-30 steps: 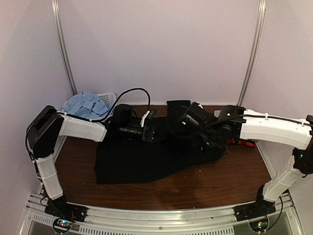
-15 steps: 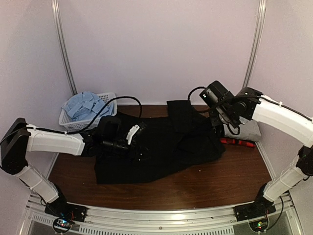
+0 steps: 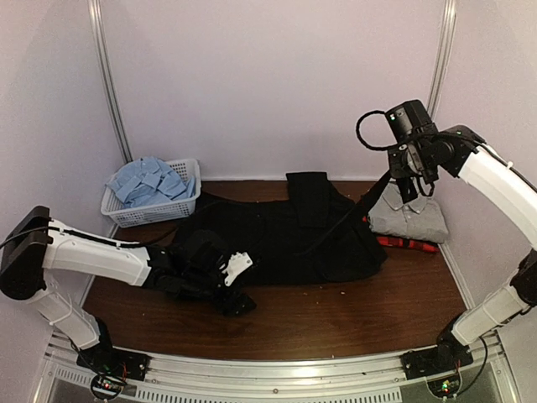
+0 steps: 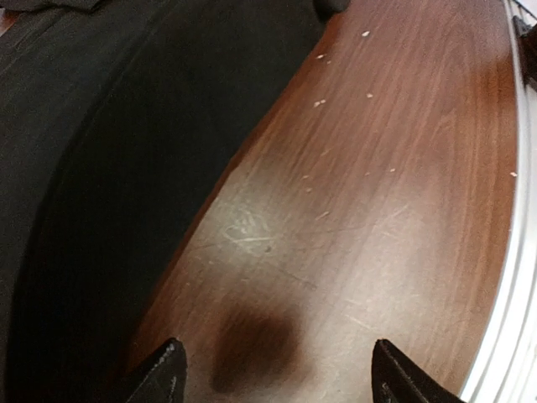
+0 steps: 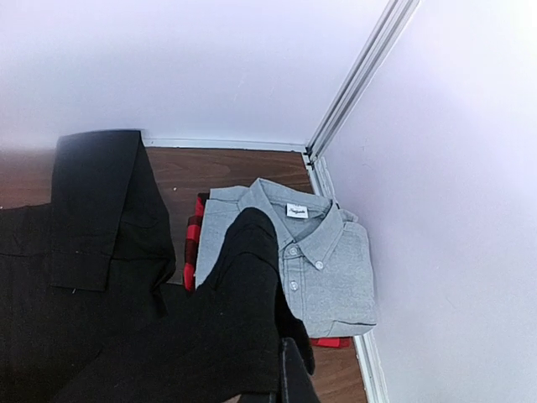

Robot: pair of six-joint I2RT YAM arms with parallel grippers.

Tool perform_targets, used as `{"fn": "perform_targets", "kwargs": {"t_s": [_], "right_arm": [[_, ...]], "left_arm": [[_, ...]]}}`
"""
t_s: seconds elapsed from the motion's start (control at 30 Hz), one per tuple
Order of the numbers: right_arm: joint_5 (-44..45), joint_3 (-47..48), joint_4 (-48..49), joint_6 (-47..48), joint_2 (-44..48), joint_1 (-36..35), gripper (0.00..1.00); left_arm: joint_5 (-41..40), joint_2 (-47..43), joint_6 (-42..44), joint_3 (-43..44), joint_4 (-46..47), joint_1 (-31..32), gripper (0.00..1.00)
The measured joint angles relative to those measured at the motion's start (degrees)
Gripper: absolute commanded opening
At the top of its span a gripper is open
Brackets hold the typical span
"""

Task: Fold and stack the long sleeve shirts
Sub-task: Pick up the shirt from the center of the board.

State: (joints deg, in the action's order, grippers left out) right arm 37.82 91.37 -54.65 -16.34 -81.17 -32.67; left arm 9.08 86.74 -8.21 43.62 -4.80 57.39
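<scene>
The black shirt lies spread over the middle of the table. My right gripper is raised above the right side, shut on one black sleeve that stretches up from the shirt. Below it, the folded grey shirt rests on the red-and-black plaid shirt by the right wall. Low at the front left, my left gripper is open over bare wood with nothing between its fingertips, right beside the black shirt's edge. The light blue shirt is heaped in the basket.
A white mesh basket stands at the back left corner. The metal rail runs along the table's near edge, close to my left gripper. Walls close in the back and both sides.
My left gripper opened, let go of the black shirt and drew back toward the front left. My right arm rose up and to the right, pulling the black sleeve with it.
</scene>
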Motion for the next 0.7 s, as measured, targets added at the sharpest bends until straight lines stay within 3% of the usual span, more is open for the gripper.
{"fn": "perform_targets", "kwargs": {"t_s": [0.3,0.7], "right_arm": [[-2.54,0.20,0.52,2.03,0.04,1.09,0.00],[-4.09,-1.25,1.81,2.71,-0.07,1.64,0.00]], "left_arm": [[-13.18,3.91,2.69,2.10,-5.18,0.00,0.72],[-8.22,-2.58,4.83,5.49,-10.54,0.00,0.71]]}}
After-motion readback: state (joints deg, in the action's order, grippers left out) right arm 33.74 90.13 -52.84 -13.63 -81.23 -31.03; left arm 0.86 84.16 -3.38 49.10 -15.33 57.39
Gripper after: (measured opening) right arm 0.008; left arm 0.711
